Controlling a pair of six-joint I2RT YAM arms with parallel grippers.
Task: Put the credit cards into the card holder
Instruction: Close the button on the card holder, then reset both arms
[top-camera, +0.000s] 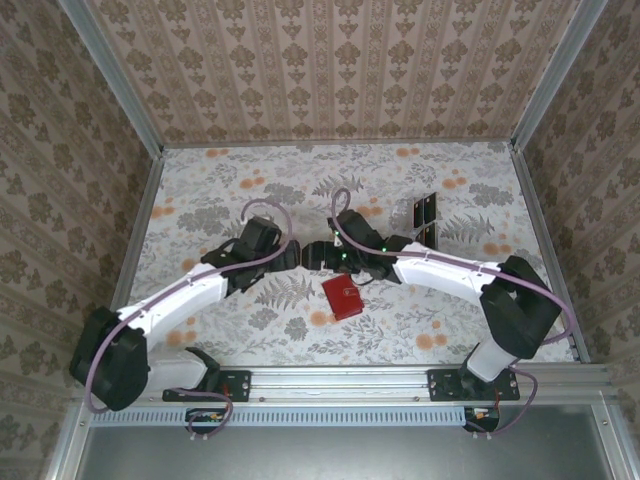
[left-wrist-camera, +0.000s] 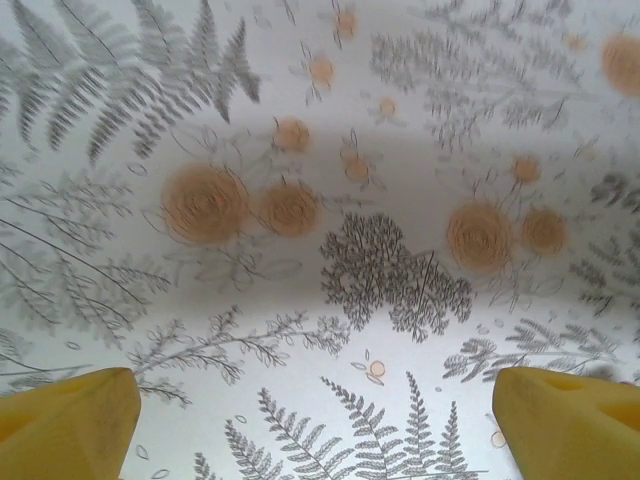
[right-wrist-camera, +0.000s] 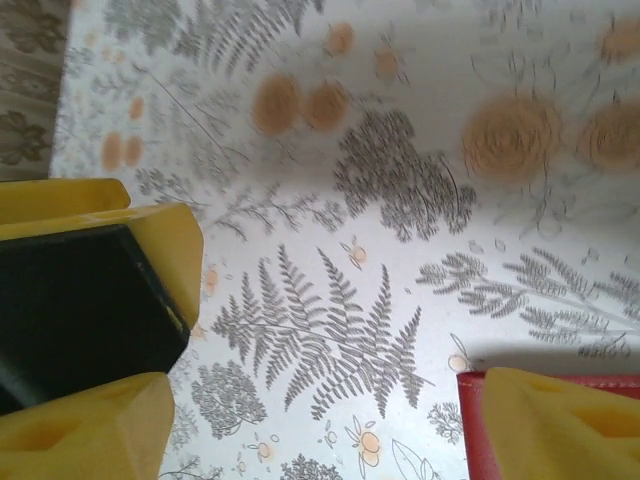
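Observation:
The card holder (top-camera: 343, 297), a small flat red case, lies on the flowered table just in front of the two gripper heads. In the right wrist view its red edge (right-wrist-camera: 476, 432) shows beside my right finger (right-wrist-camera: 560, 425). My right gripper (right-wrist-camera: 320, 430) is open over bare tablecloth with nothing between its fingers. My left gripper (left-wrist-camera: 315, 430) is also open and empty, its yellow fingertips (left-wrist-camera: 70, 425) spread wide. From above, the left gripper (top-camera: 288, 255) and the right gripper (top-camera: 312, 254) nearly meet tip to tip at the table's middle. The credit cards are out of view.
A clear rack with black panels (top-camera: 425, 213) stands behind the right arm. The left gripper's yellow and black head (right-wrist-camera: 90, 280) sits close at the left of the right wrist view. Patterned walls (top-camera: 330, 70) enclose the table on three sides.

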